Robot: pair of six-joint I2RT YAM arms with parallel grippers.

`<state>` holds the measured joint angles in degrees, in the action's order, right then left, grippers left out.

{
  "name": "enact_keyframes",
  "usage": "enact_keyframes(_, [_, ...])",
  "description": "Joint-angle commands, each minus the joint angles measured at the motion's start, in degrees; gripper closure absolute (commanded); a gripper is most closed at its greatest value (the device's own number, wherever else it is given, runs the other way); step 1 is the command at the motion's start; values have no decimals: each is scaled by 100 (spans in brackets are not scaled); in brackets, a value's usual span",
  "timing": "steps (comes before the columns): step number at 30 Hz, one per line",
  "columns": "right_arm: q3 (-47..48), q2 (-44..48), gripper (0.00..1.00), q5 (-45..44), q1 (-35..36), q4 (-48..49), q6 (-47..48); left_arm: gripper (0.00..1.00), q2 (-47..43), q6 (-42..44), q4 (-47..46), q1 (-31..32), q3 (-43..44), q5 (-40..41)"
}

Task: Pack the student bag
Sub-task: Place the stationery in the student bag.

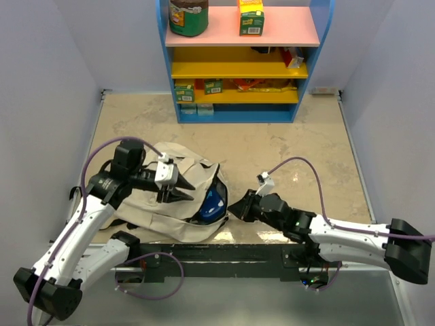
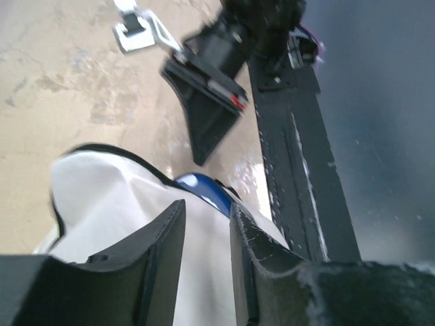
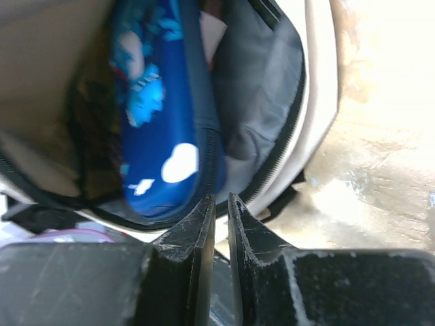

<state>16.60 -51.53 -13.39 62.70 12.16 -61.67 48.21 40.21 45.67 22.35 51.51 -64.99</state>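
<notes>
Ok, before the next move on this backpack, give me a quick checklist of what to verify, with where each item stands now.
1. Student bag mouth open: ok, zipper parted, grey lining showing.
2. Blue pencil case inside the bag: ok, lying in the opening.
3. Right gripper empty: ok, jaws nearly together with nothing between, at the bag's mouth.
4. Left gripper free of the bag's fabric: cannot tell; jaws apart above the cream fabric, contact unclear.
</notes>
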Motion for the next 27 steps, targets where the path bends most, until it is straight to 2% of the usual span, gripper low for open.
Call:
enact_keyframes(1, [361,-610,83,117,32,374,321,61,172,-2768,-2822,137,-156,-217])
enact_keyframes(2, [414,-735,84,126,23,418,374,58,198,-3164,-3479,208,-254,-103])
enact_keyframes(3, [492,-875,84,126,23,488,410,55,320,-3446,-3529,287,-281,151])
enact_keyframes(4, [528,-1077,84,143,23,532,480,46,382,-3449,-3495,462,-281,275])
enact_keyframes(10, [835,-1640,88,73,23,884,542,30,602,-3423,-3565,621,-527,479])
enact_keyframes(14, [1423,-2079,93,-103,-38,604,480,25,637,-3073,-3452,622,-685,662])
enact_keyframes(17, [1775,-2299,96,-111,-108,428,533,17,576,-2518,-3144,613,-773,1312])
enact_keyframes(18, [1994,-2448,97,-138,-135,305,516,13,498,-2544,-3143,613,-800,1714])
enact_keyframes(19, [2075,-2537,99,-120,-161,278,507,0,462,-2622,-3152,604,-852,1909])
enact_keyframes(22, [2303,-2845,100,-94,-258,243,410,0,330,-2755,-3161,595,-984,2455])
enact_keyframes(27, [2331,-2838,100,-437,-293,-338,278,0,119,-2467,-2871,595,-1317,2667])
